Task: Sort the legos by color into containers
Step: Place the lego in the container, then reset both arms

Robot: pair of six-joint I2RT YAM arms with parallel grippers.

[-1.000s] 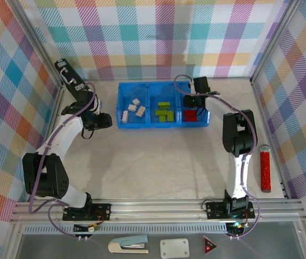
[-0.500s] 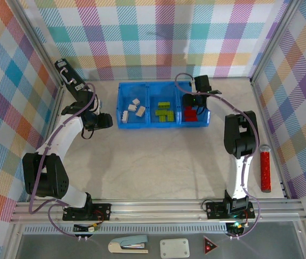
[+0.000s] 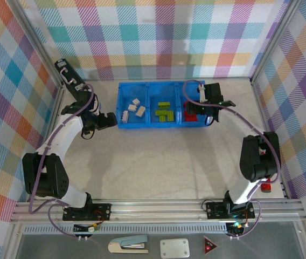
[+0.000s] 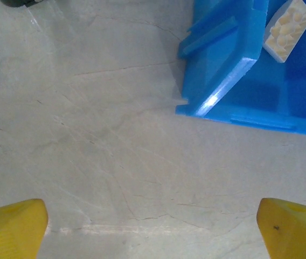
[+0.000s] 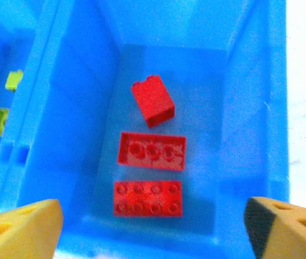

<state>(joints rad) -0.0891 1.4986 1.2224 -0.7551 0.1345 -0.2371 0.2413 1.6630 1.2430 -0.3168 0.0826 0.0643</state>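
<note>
On the far side of the table (image 3: 158,162), the blue tray (image 3: 162,125) is sitting with its three compartments side by side. Cream bricks (image 3: 137,108) are lying in the left compartment, green bricks (image 3: 165,111) in the middle one and red bricks (image 3: 190,115) in the right one.

The right gripper (image 3: 208,113) is hovering over the right compartment. In the right wrist view the gripper (image 5: 153,229) is showing its yellow fingertips (image 5: 21,226) spread wide at the bottom corners, with nothing between them. Below it three red bricks are resting on the compartment floor: one long brick (image 5: 148,198) nearest the camera, a second (image 5: 152,151) just beyond it with its hollow underside up, and a shorter one (image 5: 153,100) lying tilted on its side further in. Two green bricks (image 5: 14,79) are peeking in from the neighbouring compartment at the left edge.

The left gripper (image 3: 110,120) is hanging just beside the tray's left end, over bare table. Its wrist view is showing the gripper (image 4: 152,229) with both fingertips (image 4: 10,229) far apart and holding nothing; the tray's corner (image 4: 217,70) is filling the upper right, with one cream brick (image 4: 287,29) lying inside.

Along the near edge, below the arm bases, a stapler (image 3: 129,245), a white box (image 3: 174,248) and a red triangle (image 3: 210,246) are lying.
</note>
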